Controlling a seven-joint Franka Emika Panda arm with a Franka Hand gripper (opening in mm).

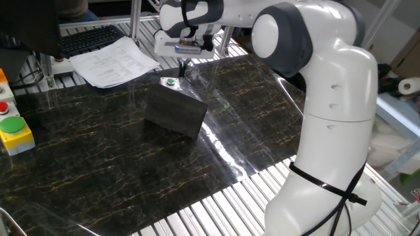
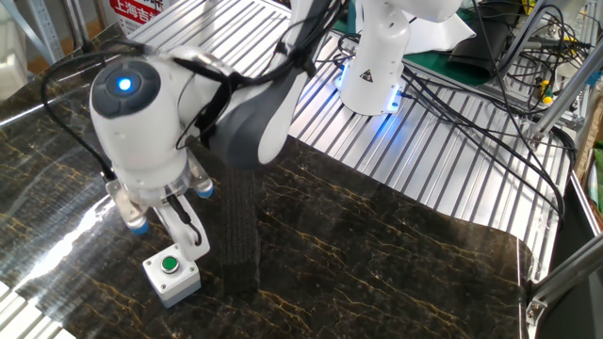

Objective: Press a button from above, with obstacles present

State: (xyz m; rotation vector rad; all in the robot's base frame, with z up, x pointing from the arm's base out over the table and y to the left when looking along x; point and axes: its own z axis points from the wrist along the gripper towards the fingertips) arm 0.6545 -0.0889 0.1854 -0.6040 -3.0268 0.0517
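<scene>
The button (image 1: 170, 82) is a tiny green disc in a small white-grey square box at the far side of the dark marbled table; it also shows in the other fixed view (image 2: 170, 265). My gripper (image 1: 182, 67) hangs just above and slightly to the right of the box, not touching it; in the other fixed view the gripper (image 2: 197, 251) is right beside the box's upper right corner. The fingertips form one narrow tip, shut on nothing. The obstacle, a matte dark block (image 1: 175, 113), lies just in front of the box and shows end-on in the other view (image 2: 239, 235).
A yellow box with a large green push-button (image 1: 13, 130) and a red button (image 1: 3, 108) stand at the left edge. Papers (image 1: 111, 62) and a keyboard (image 1: 90, 38) lie behind the table. The robot base (image 2: 375, 66) and cables (image 2: 490, 104) stand on the slatted surface.
</scene>
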